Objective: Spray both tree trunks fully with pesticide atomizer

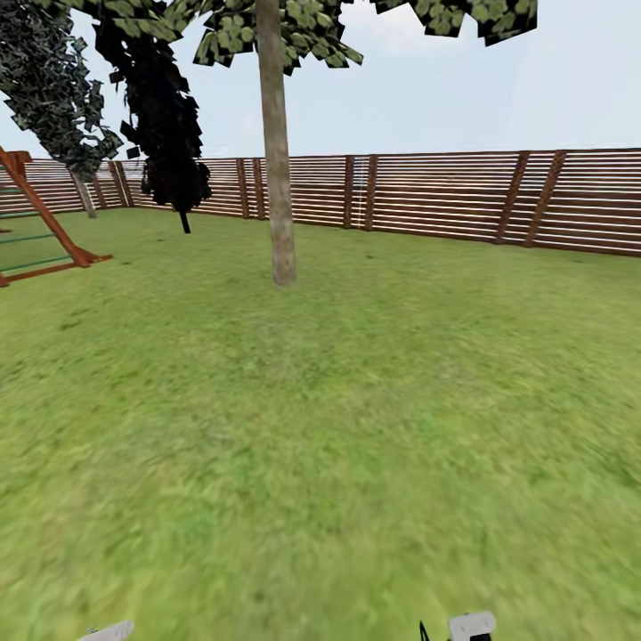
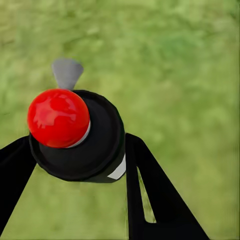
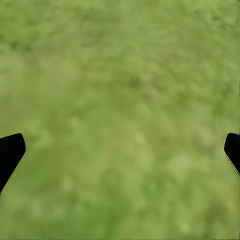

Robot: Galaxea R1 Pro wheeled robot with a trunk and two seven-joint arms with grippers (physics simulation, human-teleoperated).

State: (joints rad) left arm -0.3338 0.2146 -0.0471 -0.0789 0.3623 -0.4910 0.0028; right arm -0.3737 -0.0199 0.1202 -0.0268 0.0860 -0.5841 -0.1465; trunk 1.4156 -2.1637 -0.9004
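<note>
My left gripper [image 2: 75, 165] was clamped on the pesticide atomizer [image 2: 80, 135], red top toward the camera, above blurred grass [image 2: 190, 60]. My right gripper [image 3: 120, 150] stood spread wide over bare lawn. Ahead, one tree trunk [image 1: 277, 160] rose from the grass before the slatted fence [image 1: 445, 196].

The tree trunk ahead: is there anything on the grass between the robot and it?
Nothing visible. In the head view only open grass lies before the tree trunk. The swing frame stands far off to the side. The left claw holds the pesticide atomizer.
</note>
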